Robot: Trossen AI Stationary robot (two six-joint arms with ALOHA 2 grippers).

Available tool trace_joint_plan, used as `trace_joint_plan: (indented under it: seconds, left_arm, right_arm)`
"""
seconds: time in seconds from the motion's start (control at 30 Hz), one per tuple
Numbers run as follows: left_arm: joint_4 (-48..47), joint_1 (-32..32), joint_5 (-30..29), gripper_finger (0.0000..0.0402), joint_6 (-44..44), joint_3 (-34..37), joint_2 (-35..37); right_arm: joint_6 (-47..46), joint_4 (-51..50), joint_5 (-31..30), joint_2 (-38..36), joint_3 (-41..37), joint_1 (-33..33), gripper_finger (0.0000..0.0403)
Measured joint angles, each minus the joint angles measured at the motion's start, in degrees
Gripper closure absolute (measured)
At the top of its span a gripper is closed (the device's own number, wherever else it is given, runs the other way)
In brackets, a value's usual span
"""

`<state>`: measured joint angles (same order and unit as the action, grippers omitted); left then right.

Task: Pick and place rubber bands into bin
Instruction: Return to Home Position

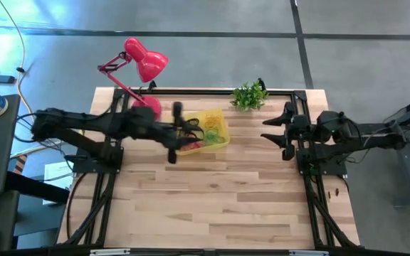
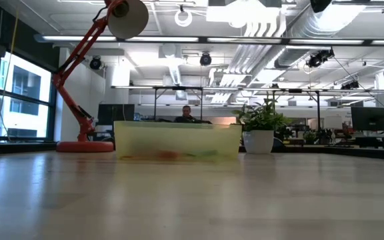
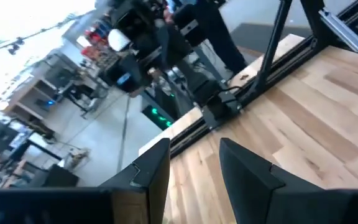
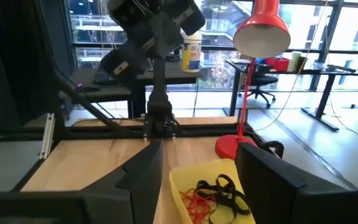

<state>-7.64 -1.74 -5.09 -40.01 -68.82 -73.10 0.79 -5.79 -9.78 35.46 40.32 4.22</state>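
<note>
1 bin (image 1: 218, 115) holds rubber bands (image 4: 216, 193); 2 spread: left pincer (image 3: 194, 149), right pincer (image 4: 199, 149).

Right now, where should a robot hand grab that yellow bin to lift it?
Likely the thin upright end wall of the bin nearest the right arm, pinched from straight above: its top is open, and the left gripper hangs over the opposite end.

Counted: one bin (image 2: 176, 137), one red lamp (image 1: 144, 60), one potted plant (image 1: 248, 96), two arms, left (image 1: 84, 122) and right (image 1: 361, 135); rubber bands (image 4: 216, 193) tangled, number indeterminate.
</note>
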Motion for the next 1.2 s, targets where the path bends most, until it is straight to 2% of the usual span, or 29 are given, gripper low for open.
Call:
trace_joint_plan:
  seconds: [0.17,0.3,0.37,0.5,0.63,0.8,0.93,1.2]
  left_arm:
    - [5.5,-0.9,-2.9,0.0273,1.7,14.6,13.4]
    - [8.3,-0.9,-5.3,0.0273,3.0,25.4,23.6]
    - [10.3,-0.9,-6.0,0.0273,4.1,30.6,28.1]
    - [12.3,-0.9,-5.4,0.0273,6.8,39.3,36.0]
    - [12.4,-0.9,-4.5,0.0273,8.2,43.8,42.6]
    - [11.3,-0.9,-5.9,0.0273,8.8,48.9,50.4]
    - [11.5,-0.9,-6.1,0.0273,10.2,53.6,57.1]
    - [10.8,-0.9,-3.4,0.0273,13.3,62.2,69.6]
  right_arm:
    - [-0.4,-4.6,-2.1,-3.8,0.0,0.0,0.0208]
    - [-0.2,-4.7,-3.8,-7.3,-0.8,0.0,0.0211]
    - [0.1,-2.6,-4.0,-9.8,-3.8,0.0,0.0214]
    - [-0.7,8.6,-3.5,-14.8,-14.4,0.0,0.0213]
    - [-2.1,16.7,-3.2,-17.8,-22.1,0.0,0.0209]
    - [-6.2,17.9,-1.1,-19.8,-27.7,0.1,0.0209]
    - [-6.6,21.8,-2.1,-22.3,-31.4,0.1,0.0213]
    - [-7.9,22.8,-1.5,-32.2,-37.7,-2.2,0.021]
